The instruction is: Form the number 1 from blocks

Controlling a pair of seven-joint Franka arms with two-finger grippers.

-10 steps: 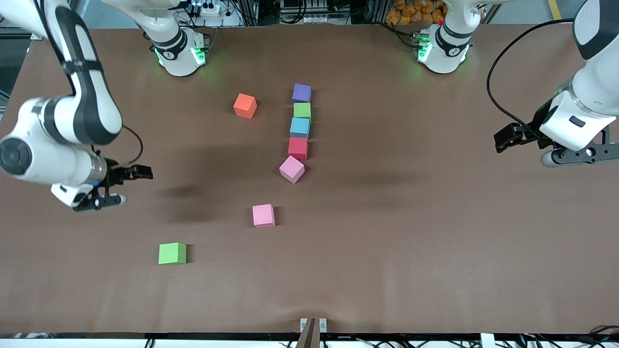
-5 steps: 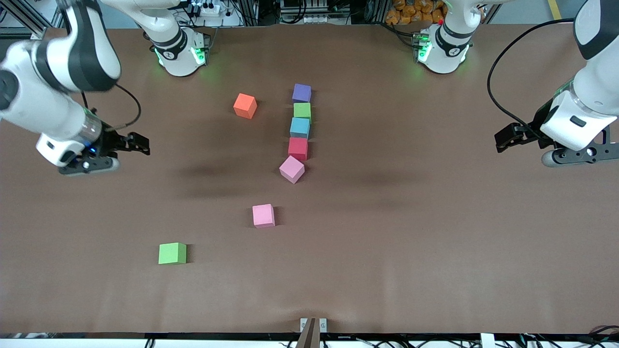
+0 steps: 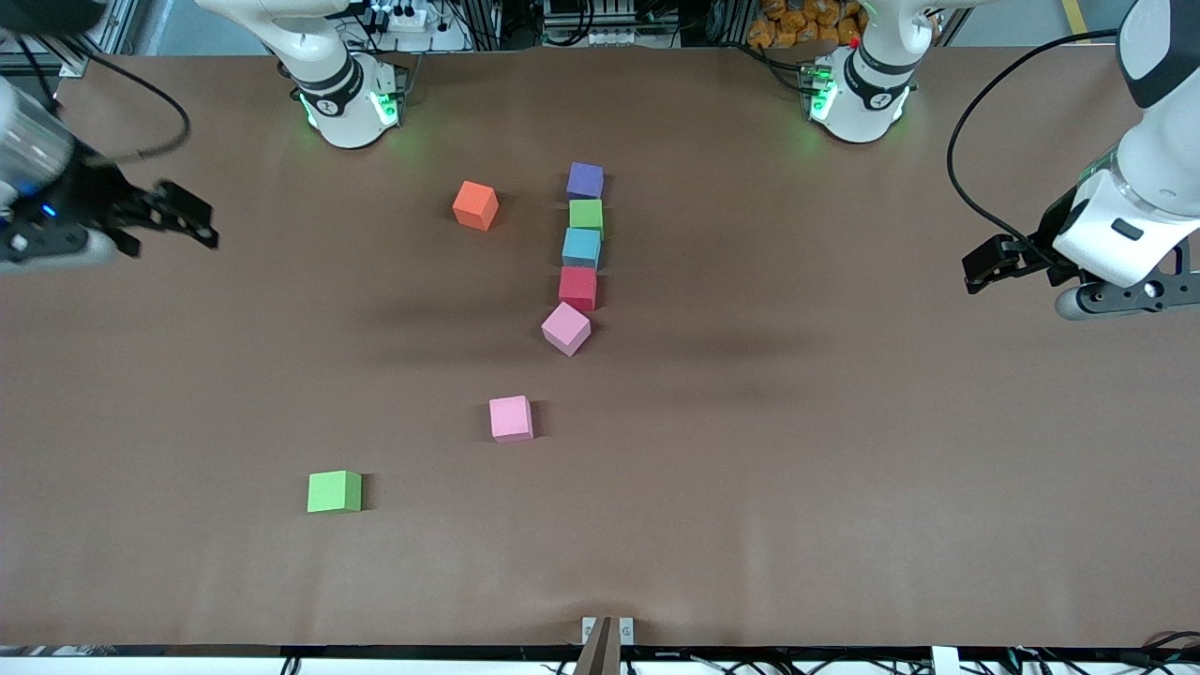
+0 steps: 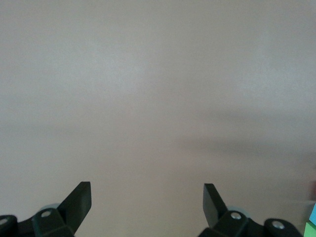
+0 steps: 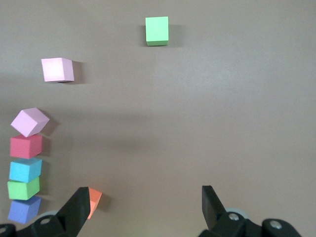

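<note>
- Right gripper (image 3: 164, 220) open, empty, over the table edge at its arm's end; loose matte green cube (image 3: 334, 491) and pink cube (image 3: 511, 418) lie nearer the front camera; right arm closest.
- Left gripper (image 4: 147, 205) open over bare table, waiting.
- Right wrist view: column of cubes (image 5: 24, 170) beside the open jaws, skewed pink cube (image 5: 30, 122) at its end.

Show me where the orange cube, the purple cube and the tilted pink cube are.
Small matte orange cube (image 3: 475, 204), front view, top face.
Small matte purple cube (image 3: 585, 179), front view, top face.
Tilted matte pink cube (image 3: 565, 327), front view, top face.

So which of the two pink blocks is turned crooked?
The small matte pink cube touching the red cube at the column's near end sits rotated; the other pink cube lies square and alone.
</note>
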